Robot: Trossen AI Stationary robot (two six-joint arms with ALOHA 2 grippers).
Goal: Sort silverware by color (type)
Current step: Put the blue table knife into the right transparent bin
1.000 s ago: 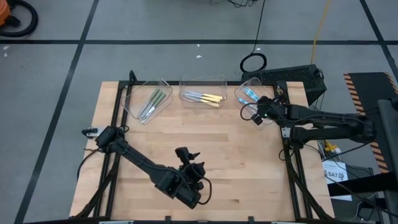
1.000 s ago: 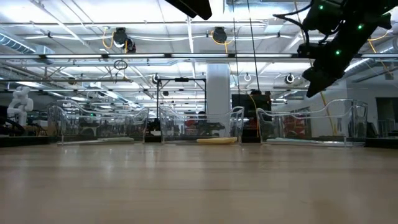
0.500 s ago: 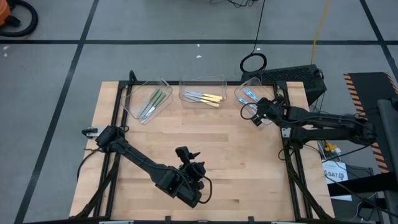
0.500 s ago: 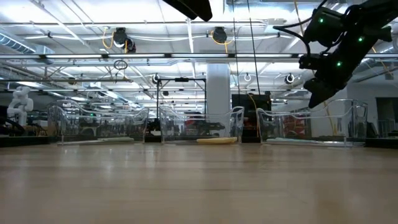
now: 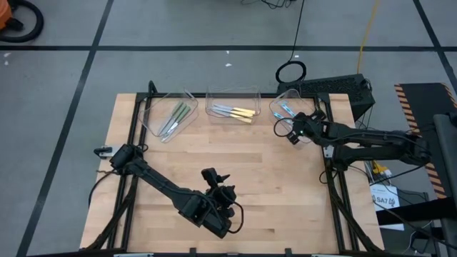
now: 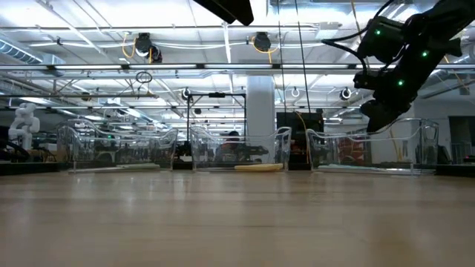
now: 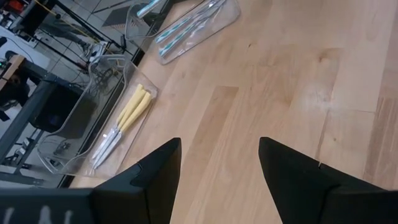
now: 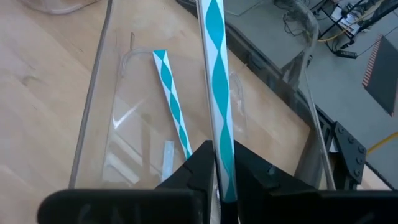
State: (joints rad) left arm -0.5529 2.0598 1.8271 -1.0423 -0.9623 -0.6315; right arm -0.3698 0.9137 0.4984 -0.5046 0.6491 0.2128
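Three clear trays stand along the table's far edge. The left one holds green-handled silverware [image 5: 175, 118], the middle one yellow-handled pieces [image 5: 234, 112], and the right tray [image 5: 285, 108] blue-handled ones. My right gripper [image 5: 290, 133] hangs over the right tray [image 6: 371, 148], shut on a blue-and-white-handled utensil [image 8: 217, 81]. Another blue-handled utensil [image 8: 174, 106] lies flat on that tray's floor. My left gripper [image 7: 217, 168] stands open above bare wood near the table's front middle [image 5: 216, 187]. My right gripper pinches the blue-and-white handle [image 8: 222, 155] between its two fingers [image 8: 198, 167]. The handle runs forward along the fingers and out past their tips, and its far end leaves the wrist view. It is lifted clear, slanting above the right tray.
Bare wooden tabletop [image 5: 257, 164] stretches between the trays and my left arm. The table's dark frame and a black box [image 5: 343, 89] sit behind the right tray. The yellow tray [image 7: 134, 109] and blue tray [image 7: 186, 25] show in the left wrist view.
My right gripper has gone down toward the right tray, carrying the blue-and-white utensil with it. My left arm has kept still.
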